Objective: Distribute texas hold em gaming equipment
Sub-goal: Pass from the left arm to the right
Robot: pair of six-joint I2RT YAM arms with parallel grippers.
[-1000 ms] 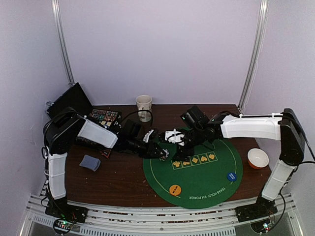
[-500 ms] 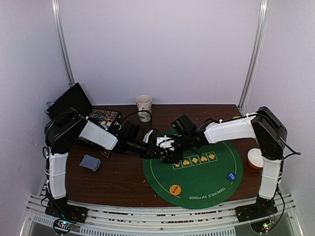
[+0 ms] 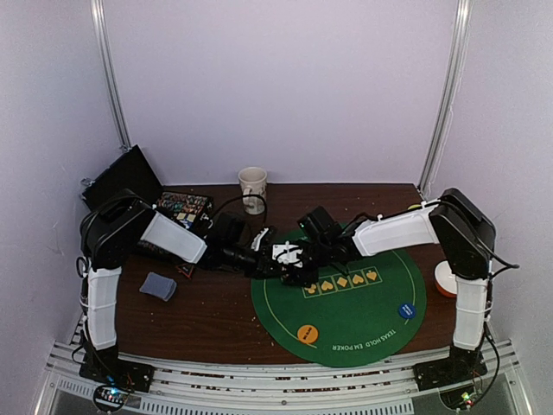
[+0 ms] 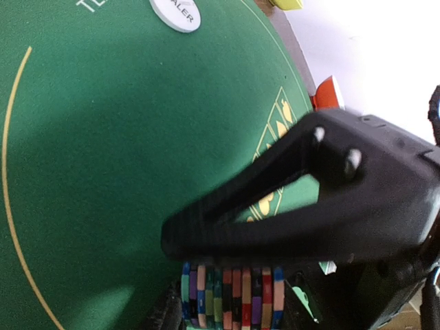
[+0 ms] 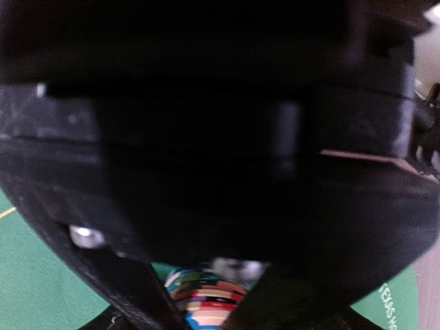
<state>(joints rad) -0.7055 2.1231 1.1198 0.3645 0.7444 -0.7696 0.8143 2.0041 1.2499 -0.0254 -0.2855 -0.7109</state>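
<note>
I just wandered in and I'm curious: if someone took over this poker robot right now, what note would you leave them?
Left jaws: shut on a chip stack at the left edge of the mat.
Right jaws: on either side of the same stack; whether they grip it is unclear.
Things: orange button, blue button and white button lie on the mat. The cards sit on the table to its left.
Done: buttons appear placed.
To do: probably finish the chip handover, set the chips down and deal the cards.
</note>
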